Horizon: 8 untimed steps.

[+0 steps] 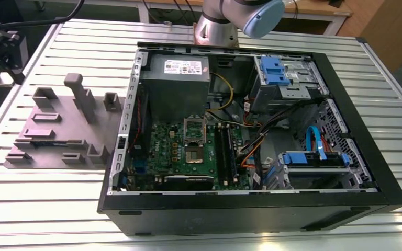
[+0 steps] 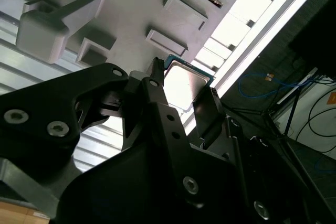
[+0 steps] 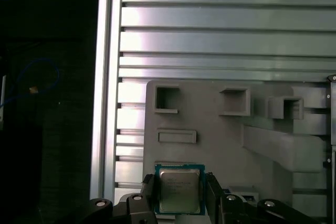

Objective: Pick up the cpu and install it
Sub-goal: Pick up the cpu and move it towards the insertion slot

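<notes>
Motherboard (image 1: 187, 151) lies inside the case (image 1: 257, 212) in the exterior view. First wrist view: the gripper (image 3: 180, 184) clamps the cpu (image 3: 179, 195) by its edges above the grey fixture (image 3: 220, 135). Second wrist view: the hold looks shallow, so the cpu (image 2: 186, 85) could tilt or slip.

Worktop (image 1: 47, 209): ribbed silver metal slats. Carries: grey moulded fixture block (image 1: 54, 130), at the exterior view's left; open black computer case (image 1: 257, 214), centre to right; arm base (image 1: 216, 31), top centre.

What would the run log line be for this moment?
phase: pickup | gripper: shut on chip, fingers on two opposite edges | backdrop: grey tray behind chip | computer: open, chip not in it
</notes>
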Each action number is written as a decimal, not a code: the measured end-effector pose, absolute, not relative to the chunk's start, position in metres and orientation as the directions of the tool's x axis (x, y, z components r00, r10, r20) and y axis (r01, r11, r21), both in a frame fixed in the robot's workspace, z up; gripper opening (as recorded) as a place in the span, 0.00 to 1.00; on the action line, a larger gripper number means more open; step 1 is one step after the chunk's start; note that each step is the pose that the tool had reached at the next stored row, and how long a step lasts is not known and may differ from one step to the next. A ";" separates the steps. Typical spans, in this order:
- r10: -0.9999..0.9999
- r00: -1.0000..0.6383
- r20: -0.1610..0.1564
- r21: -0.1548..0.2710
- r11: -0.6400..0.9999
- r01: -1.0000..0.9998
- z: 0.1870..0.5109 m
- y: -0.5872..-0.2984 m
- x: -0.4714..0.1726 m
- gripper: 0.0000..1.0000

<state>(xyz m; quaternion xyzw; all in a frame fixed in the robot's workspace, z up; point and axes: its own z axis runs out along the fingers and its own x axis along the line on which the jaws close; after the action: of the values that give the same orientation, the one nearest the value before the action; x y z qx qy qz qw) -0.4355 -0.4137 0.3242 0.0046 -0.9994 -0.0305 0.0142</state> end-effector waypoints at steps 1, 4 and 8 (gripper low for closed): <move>-0.010 -1.000 0.028 0.061 0.998 -0.008 0.325 -0.414 -0.436 0.47; -0.010 -1.000 0.028 0.061 0.998 -0.008 0.325 -0.414 -0.435 0.47; -0.010 -1.000 0.028 0.061 0.998 -0.008 0.326 -0.414 -0.436 0.47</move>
<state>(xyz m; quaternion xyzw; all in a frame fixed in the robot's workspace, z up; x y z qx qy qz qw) -0.4355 -0.4136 0.3263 0.0046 -0.9994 -0.0305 0.0142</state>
